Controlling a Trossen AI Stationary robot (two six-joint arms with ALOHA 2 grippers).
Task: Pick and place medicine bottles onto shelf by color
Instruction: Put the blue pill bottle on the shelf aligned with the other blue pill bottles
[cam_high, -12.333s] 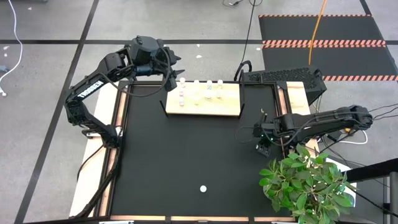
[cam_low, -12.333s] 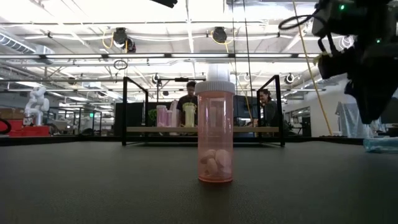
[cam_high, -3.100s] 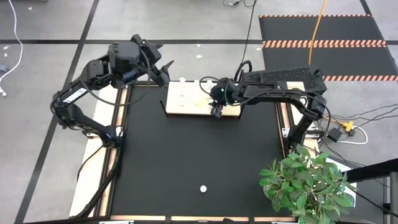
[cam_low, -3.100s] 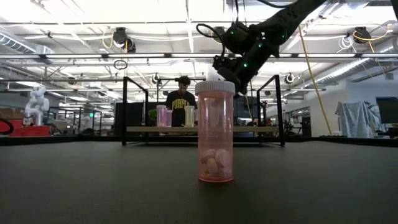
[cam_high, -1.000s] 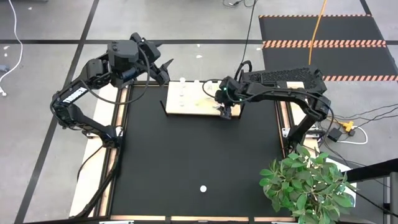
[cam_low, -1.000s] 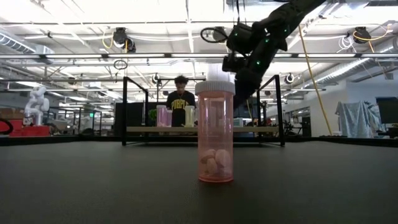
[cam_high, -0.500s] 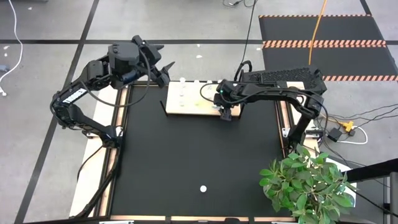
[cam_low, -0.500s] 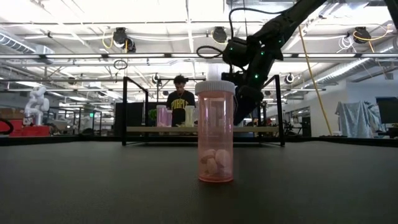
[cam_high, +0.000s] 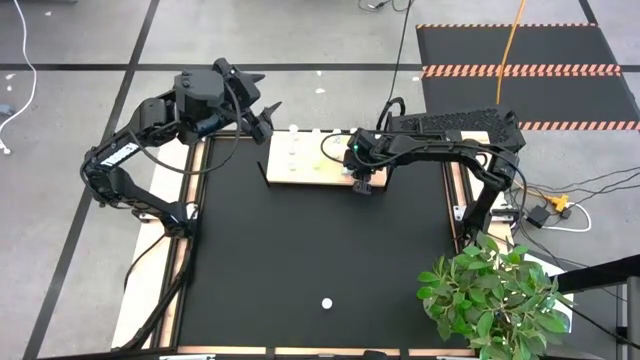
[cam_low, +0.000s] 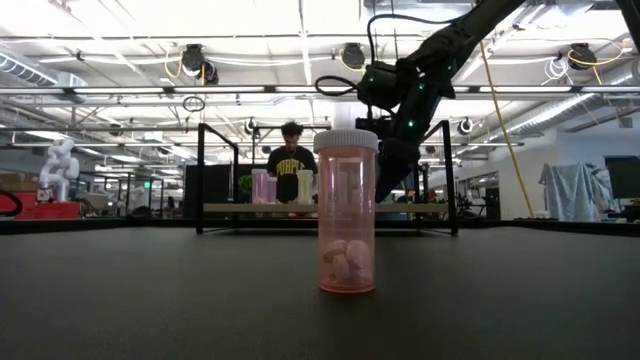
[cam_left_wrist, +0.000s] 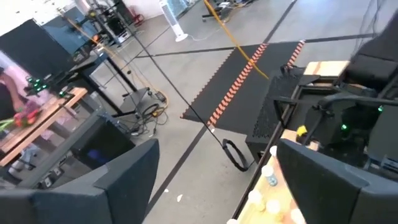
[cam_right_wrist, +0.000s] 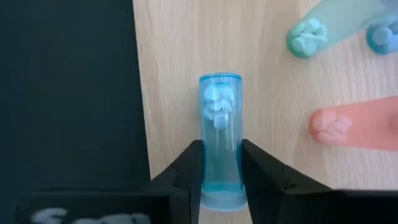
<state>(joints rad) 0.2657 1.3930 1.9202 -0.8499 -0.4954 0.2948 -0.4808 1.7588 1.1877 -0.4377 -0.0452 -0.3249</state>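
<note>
Right gripper (cam_right_wrist: 219, 177) clamped on blue bottle (cam_right_wrist: 219, 127).
Bottle stands on shelf (cam_right_wrist: 261, 74) near its edge; left gripper (cam_high: 262, 112) spread, idle beyond shelf.

Blue bottle (cam_right_wrist: 220, 140) upright on wooden shelf (cam_right_wrist: 180, 56), pink bottle (cam_low: 346, 212) on tabletop

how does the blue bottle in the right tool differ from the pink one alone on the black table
The blue bottle has a clear blue body with blue pills; the pink bottle has a pink body with pale pills at its bottom. The blue bottle is on the shelf, clamped between the right tool fingers; the pink bottle stands free on the table, far from both arms. Both are small see-through cylinders holding pills.
</note>
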